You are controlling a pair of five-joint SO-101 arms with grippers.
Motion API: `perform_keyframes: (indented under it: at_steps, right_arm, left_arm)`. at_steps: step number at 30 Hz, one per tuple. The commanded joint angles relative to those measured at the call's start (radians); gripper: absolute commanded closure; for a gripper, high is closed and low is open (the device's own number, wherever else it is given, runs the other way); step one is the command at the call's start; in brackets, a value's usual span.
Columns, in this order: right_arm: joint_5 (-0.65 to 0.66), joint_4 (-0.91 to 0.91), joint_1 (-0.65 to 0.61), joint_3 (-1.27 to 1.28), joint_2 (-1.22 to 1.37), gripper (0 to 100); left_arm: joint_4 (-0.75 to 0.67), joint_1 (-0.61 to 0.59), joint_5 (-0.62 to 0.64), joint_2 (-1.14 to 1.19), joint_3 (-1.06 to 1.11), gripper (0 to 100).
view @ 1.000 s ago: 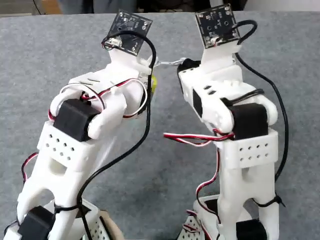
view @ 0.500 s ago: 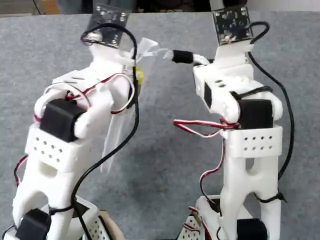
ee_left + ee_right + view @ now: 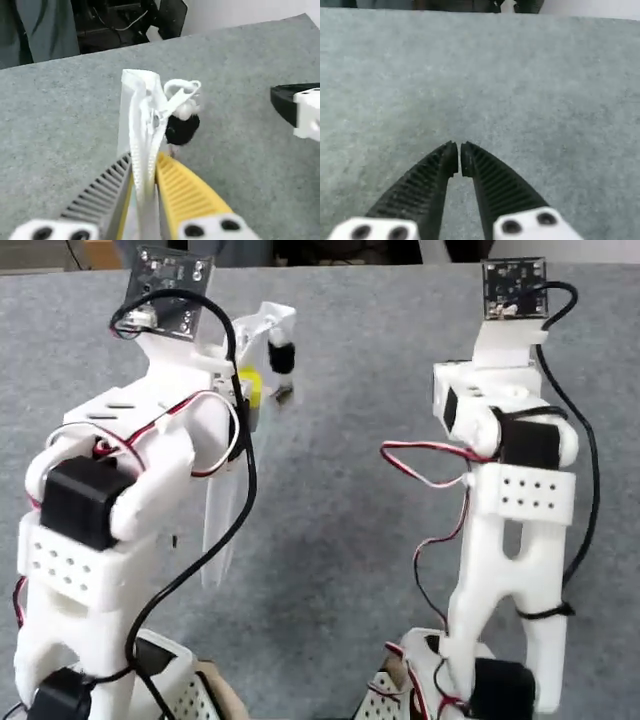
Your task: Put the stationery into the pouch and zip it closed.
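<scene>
One pouch (image 3: 142,125), pinched edge-on between the left fingers (image 3: 185,192), runs lengthwise along them.

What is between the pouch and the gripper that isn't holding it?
Just bare grey table. The left wrist view shows the pouch, pinched in the left gripper, and the right gripper apart from it, with nothing lying between them.

The worktop (image 3: 340,540) is covered by a grey, felt-like mat. Beyond its far edge, dark equipment (image 3: 125,25) with loose cables is seen against a white wall (image 3: 240,12). A tan board corner (image 3: 228,702) is seen at the near edge.
</scene>
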Motion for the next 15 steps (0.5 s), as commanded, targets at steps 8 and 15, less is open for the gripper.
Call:
perform_keyframes:
  at_steps: [8, 15]
  right_arm:
    - [0.069, 0.143, -0.115, -0.022, -0.064, 98.3]
    - [0.089, 0.334, -0.310, -0.090, -0.162, 87.7]
  left_arm:
    - [-0.002, -0.015, 0.011, -0.028, -0.045, 97]
    - [-0.002, -0.015, 0.011, -0.026, -0.047, 97]
